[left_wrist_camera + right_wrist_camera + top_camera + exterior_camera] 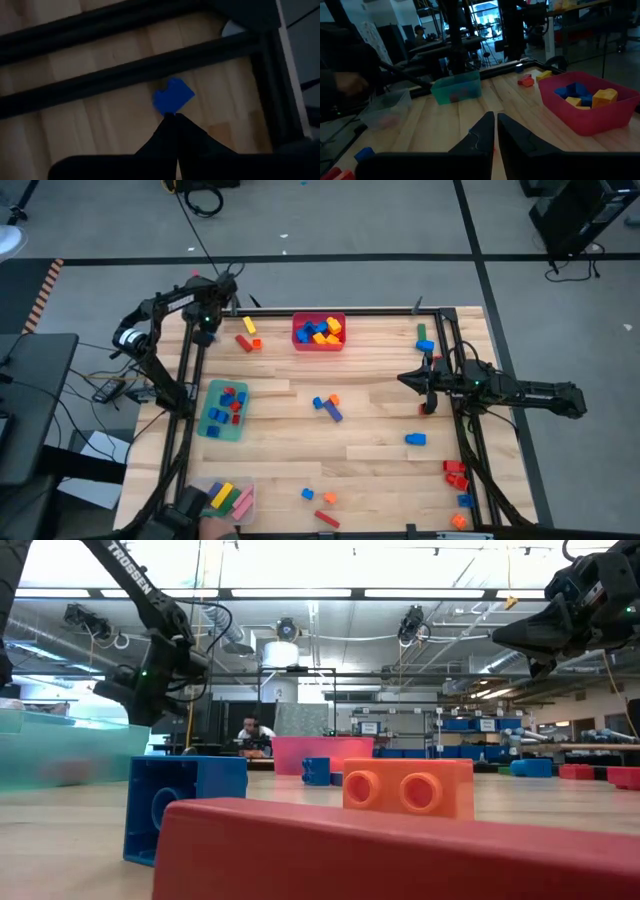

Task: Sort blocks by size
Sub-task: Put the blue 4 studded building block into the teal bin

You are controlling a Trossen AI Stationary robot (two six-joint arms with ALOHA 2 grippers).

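The left gripper (205, 330) hangs over the far left corner of the worktop (370, 420), above the dark frame rails there. Its jaws are closed, tips pressed together, with nothing between them. In the left wrist view a small blue block (172, 96) lies on the wood just beyond the tips of the left gripper (172, 116); whether the tips touch it cannot be told.

The right gripper (408, 379) is raised above the worktop on the right side, pointing toward the middle. Its jaws are all but closed, with only a thin slit between them in the right wrist view, and they hold nothing.

The blocks are spread widely. A red bin (319, 332) at the far edge holds blue, yellow and orange blocks. A green bin (222, 410) on the left holds blue and red ones. A clear bin (228, 500) at the near left corner holds yellow, green and pink bars.

Loose on the wood:
- a yellow block (249, 326), a red one and an orange one (243, 342) between the left gripper and the red bin
- a blue and orange cluster (326, 406) near the middle
- a single blue block (415, 439) near the right gripper
- a green and a blue block (424, 338) by the far right rail
- red, orange and blue blocks (456, 475) near the near right corner
- a blue, an orange and a red block (320, 505) along the near edge

In the low view a red bar (400, 850) fills the foreground with an orange block (408, 787) behind it.
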